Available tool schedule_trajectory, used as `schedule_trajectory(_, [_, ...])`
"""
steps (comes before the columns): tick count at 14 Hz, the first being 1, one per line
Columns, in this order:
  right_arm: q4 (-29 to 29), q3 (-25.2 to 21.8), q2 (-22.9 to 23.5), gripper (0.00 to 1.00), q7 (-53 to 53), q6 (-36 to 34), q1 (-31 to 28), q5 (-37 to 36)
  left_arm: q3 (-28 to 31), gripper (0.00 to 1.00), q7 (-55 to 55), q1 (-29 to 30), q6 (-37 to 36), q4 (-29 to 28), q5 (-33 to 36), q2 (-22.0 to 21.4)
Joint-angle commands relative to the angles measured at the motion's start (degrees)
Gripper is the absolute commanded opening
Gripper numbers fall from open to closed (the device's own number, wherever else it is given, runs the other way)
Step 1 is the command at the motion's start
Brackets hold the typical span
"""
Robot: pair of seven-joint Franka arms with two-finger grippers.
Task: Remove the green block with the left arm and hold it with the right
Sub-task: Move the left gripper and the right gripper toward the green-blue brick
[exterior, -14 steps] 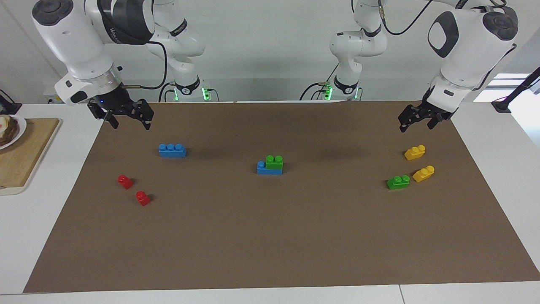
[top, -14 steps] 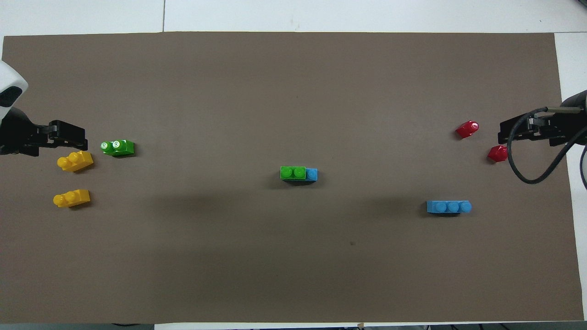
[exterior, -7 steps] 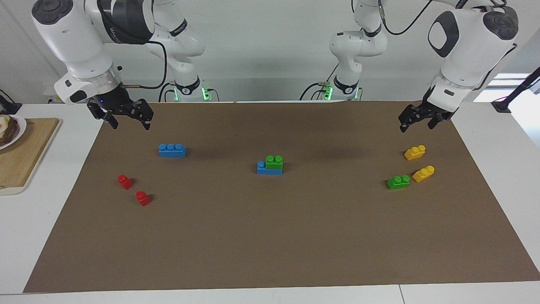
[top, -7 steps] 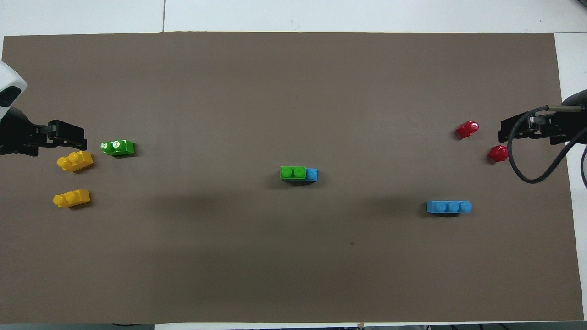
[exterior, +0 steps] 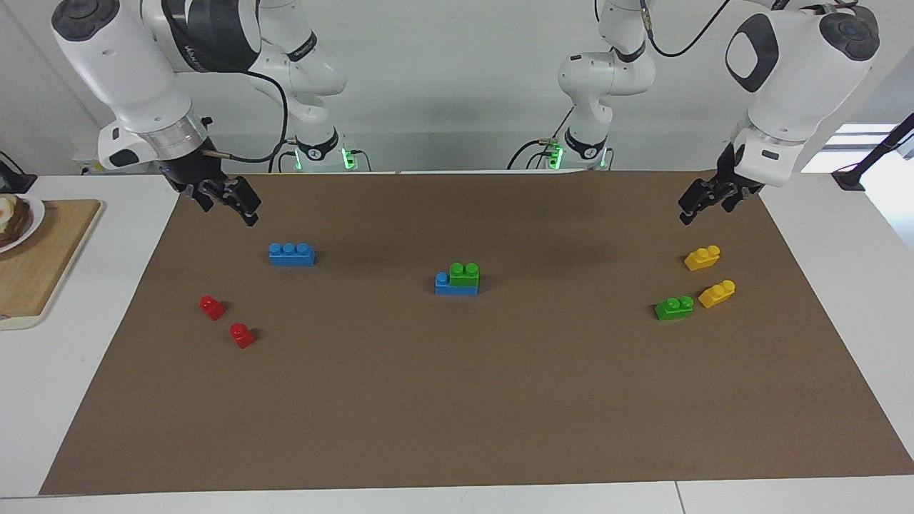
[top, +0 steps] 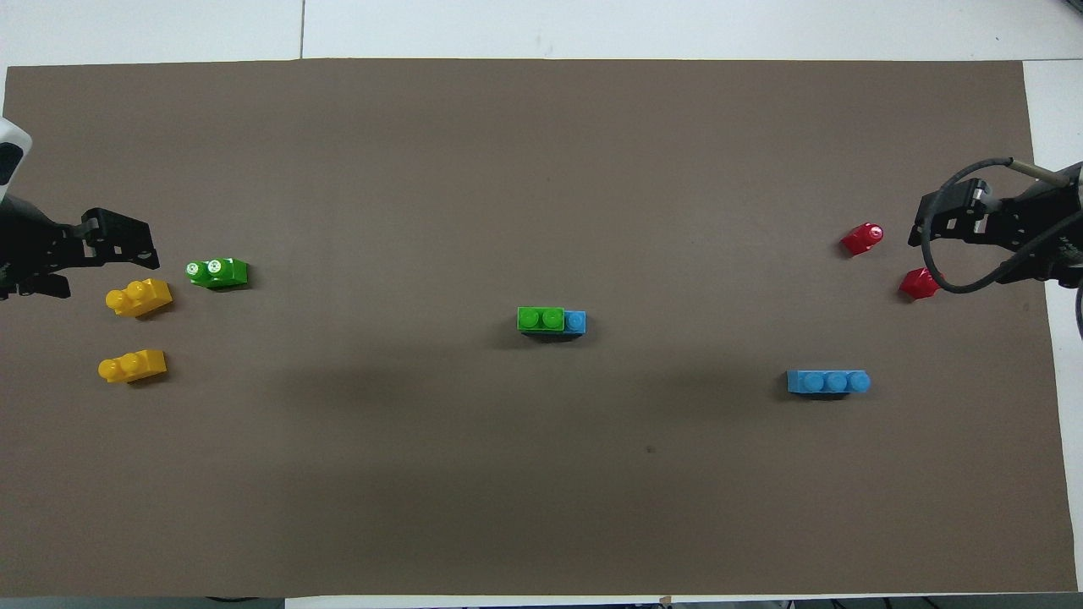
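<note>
A green block (exterior: 465, 275) with two studs sits on one end of a blue brick (exterior: 444, 287) in the middle of the brown mat; the pair also shows in the overhead view (top: 541, 318). A second green block (exterior: 675, 308) lies loose at the left arm's end, also in the overhead view (top: 217, 271). My left gripper (exterior: 703, 205) hangs open and empty over the mat's edge near the yellow bricks, and shows in the overhead view (top: 114, 245). My right gripper (exterior: 230, 203) hangs open and empty over the right arm's end, near the two red bricks.
Two yellow bricks (exterior: 702, 258) (exterior: 717, 293) lie beside the loose green block. A blue three-stud brick (exterior: 291, 254) and two red bricks (exterior: 211, 307) (exterior: 242, 335) lie at the right arm's end. A wooden board (exterior: 43, 257) with a plate stands off the mat there.
Both grippers have turned at the wrist and shifted slightly while staying over their ends of the mat. No block has moved.
</note>
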Motion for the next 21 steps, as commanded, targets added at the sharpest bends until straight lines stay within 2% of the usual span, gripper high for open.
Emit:
schedule_trajectory(1, [-2.3, 0.6, -1.9, 1.00, 14.0, 0.3, -0.1, 3.5, 0.0, 1.00, -14.1, -2.5, 1.1, -1.6, -3.0, -1.1])
schedule_trajectory(4, [-4.0, 1.7, -2.2, 1.00, 27.8, 0.5, -0.1, 7.0, 0.0, 1.00, -31.0, -5.6, 4.9, -2.3, -4.1, -0.7])
schedule_trajectory(7, [-6.6, 1.9, -2.5, 1.00, 36.5, 1.8, 1.3, 11.6, 0.2, 1.00, -44.6, -9.6, 7.1, -1.9, -4.1, 0.3])
schedule_trajectory(10, [-10.1, 1.9, -2.2, 1.00, 47.3, 5.8, 2.8, 16.9, -0.3, 1.00, -57.0, -12.5, 1.9, 3.0, -1.9, 2.4])
schedule_trajectory(13, [-11.6, 1.9, -1.2, 1.00, 56.3, 9.2, 5.2, 21.2, -0.4, 1.00, -63.4, -15.6, -0.7, 2.0, -2.1, 3.1])
schedule_trajectory(15, [-12.3, 1.9, -0.1, 1.00, 60.7, 11.3, 6.1, 23.8, -0.5, 1.00, -70.5, -16.3, 0.3, 1.4, -2.3, 6.5])
schedule_trajectory(16, [-13.0, 1.9, 0.1, 1.00, 61.2, 12.8, 7.1, 24.5, -0.7, 1.00, -74.2, -17.1, 0.6, 1.5, -3.2, 6.7])
schedule_trajectory(18, [-14.6, 1.9, 0.4, 1.00, 63.1, 16.4, 8.8, 25.9, -0.5, 1.00, -78.9, -17.1, 5.9, 1.4, -8.9, 6.8])
schedule_trajectory(19, [-15.3, 1.9, 0.9, 1.00, 63.5, 17.8, 9.4, 27.1, -0.6, 1.00, -82.2, -17.5, 9.9, 0.5, -8.8, 7.0])
schedule_trajectory(21, [-16.2, 1.9, 1.9, 1.00, 65.2, 20.8, 11.5, 28.0, -0.4, 1.00, -84.1, -21.3, 12.4, 0.2, -8.7, 10.2])
